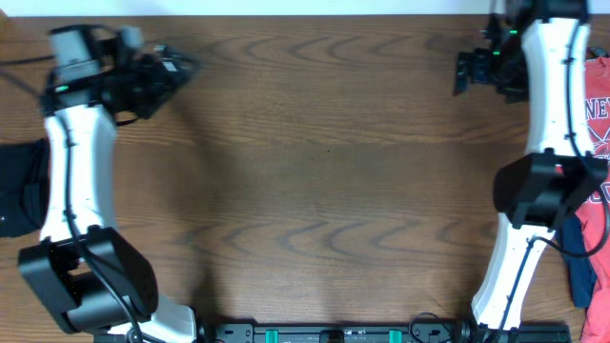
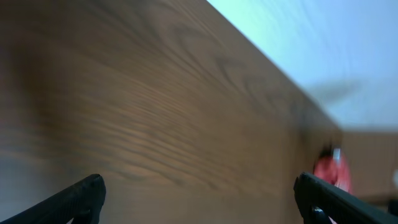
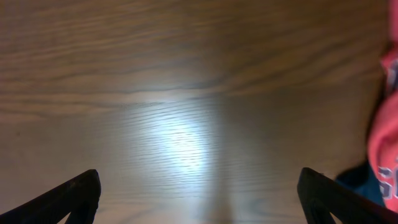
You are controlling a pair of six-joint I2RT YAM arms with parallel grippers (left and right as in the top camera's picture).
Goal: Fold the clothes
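Black fingertips of the left gripper [image 2: 202, 198] frame the bottom corners of the left wrist view. They are spread wide with nothing between them, only blurred wood grain of the table [image 1: 324, 152] beneath. The right gripper [image 3: 200, 193] shows the same in its own view: jaws fully apart, empty, above bare brown wood with a bright patch of glare.

From overhead, the left gripper sits at the far left corner of the table. The black T-shirt [image 1: 17, 195] lies folded well behind it, back toward the arm's base and off to its left, at the table's left edge, partly hidden by the white forearm. Neither gripper touches it.

Off to the right of the right gripper lies the red T-shirt [image 1: 599, 105], white lettering showing. The navy garment [image 1: 579, 259] lies behind that gripper, beside the arm's dark elbow joint.
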